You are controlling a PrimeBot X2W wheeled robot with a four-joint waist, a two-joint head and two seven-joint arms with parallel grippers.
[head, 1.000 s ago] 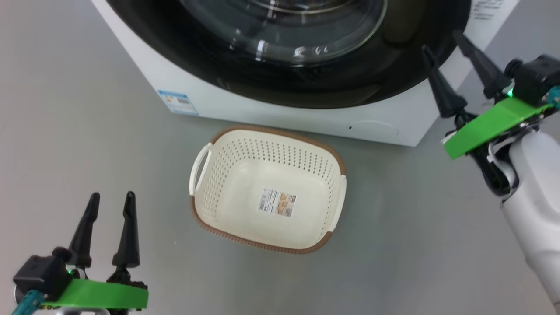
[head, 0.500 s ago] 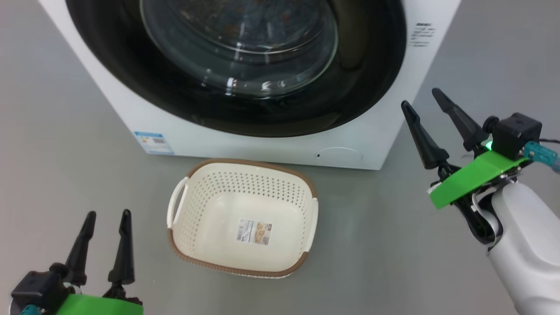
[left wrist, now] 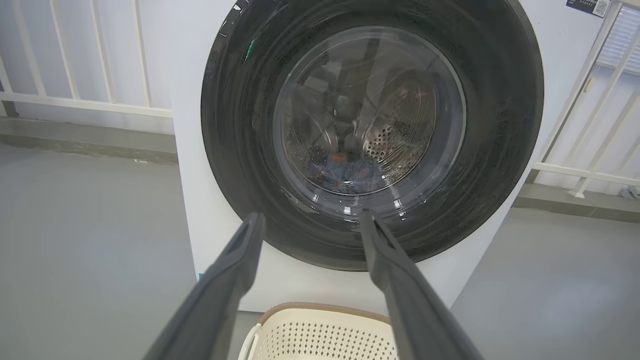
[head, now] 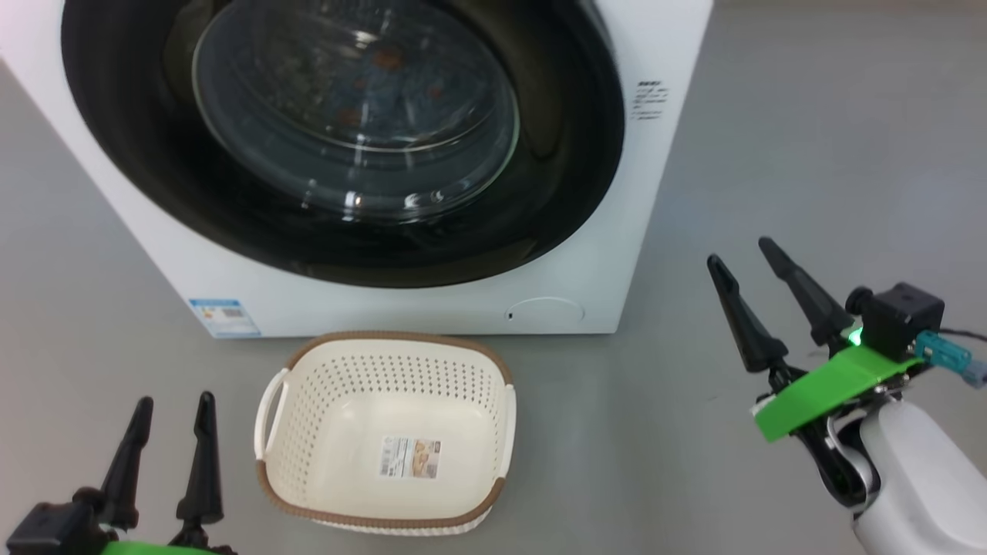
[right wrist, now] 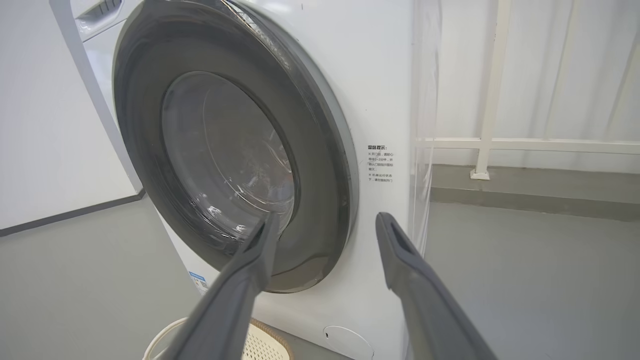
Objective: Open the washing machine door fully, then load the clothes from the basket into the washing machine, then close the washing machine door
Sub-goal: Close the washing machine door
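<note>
Blk tapered fingers (head: 744,324), green wrist plate (head: 837,381), white forearm (head: 917,486), teal plug (head: 944,353).

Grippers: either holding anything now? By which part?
Nothing is held. Left gripper and right gripper are both open and empty.

I see smooth grey floor (head: 786,108) all round, soft even light, faint sheen. Left wrist view: white railing (left wrist: 90,102) of thin upright bars against pale backdrop, low grey kerb (left wrist: 85,142) beneath; more white bars (left wrist: 590,125) at far right, slatted blind (left wrist: 620,40) behind. Right wrist view: plain white wall (right wrist: 35,125) at left, dark skirting strip (right wrist: 70,214) at its foot; at right, white horizontal rail (right wrist: 525,145) before sheer white curtain (right wrist: 575,65).
</note>
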